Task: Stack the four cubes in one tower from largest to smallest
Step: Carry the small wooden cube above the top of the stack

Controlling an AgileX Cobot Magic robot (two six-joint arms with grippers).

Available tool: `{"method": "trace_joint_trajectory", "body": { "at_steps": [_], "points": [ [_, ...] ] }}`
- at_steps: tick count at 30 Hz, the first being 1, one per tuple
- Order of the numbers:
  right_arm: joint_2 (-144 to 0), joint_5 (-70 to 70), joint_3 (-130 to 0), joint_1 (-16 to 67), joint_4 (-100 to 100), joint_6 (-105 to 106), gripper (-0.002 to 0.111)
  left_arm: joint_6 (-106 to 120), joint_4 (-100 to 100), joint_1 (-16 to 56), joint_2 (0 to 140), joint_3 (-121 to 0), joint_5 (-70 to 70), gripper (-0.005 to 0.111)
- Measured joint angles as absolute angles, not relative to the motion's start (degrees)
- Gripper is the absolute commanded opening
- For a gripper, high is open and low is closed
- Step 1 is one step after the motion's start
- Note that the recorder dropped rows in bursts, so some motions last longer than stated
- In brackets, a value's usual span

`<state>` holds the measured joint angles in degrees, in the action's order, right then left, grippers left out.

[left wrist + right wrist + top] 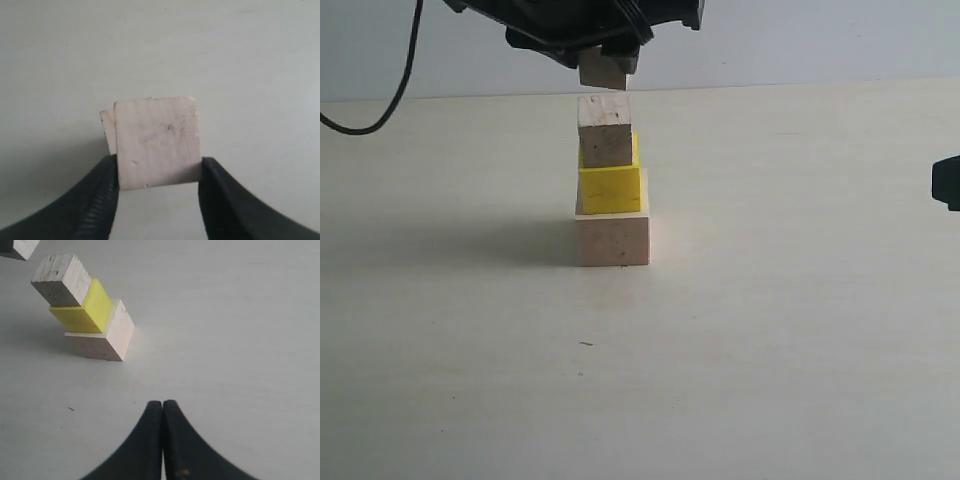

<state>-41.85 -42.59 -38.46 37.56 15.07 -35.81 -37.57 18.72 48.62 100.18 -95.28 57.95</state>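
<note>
Pale wood hangs over pale wood: the left tool (605, 55) grips the small cube (604, 72) by two opposite faces, just above the medium cube (606, 130) — a thin gap shows between them in the exterior view. Below, the medium cube sits on the yellow cube (611, 188), which sits on the large cube (612, 240) on the desk (800, 340), so three tiers of the tower are built. From the left wrist, a sliver of what seems to be the medium cube's top peeps past one edge of the held cube, suggesting the two are nearly but not exactly in line. The coming move looks to be straight down, perhaps with a slight sideways trim. The right tool (163, 412) rests pinched shut and empty, well apart from the tower — the left arm is much the nearer.
</note>
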Motion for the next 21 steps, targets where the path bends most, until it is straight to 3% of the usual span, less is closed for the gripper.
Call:
{"method": "trace_joint_trajectory", "body": {
  "at_steps": [21],
  "points": [
    [-41.9,-42.7,-38.5,37.6,20.0,-36.0,0.000,-49.5,21.6,48.6,102.9,-96.9,59.7,0.000]
  ]
}}
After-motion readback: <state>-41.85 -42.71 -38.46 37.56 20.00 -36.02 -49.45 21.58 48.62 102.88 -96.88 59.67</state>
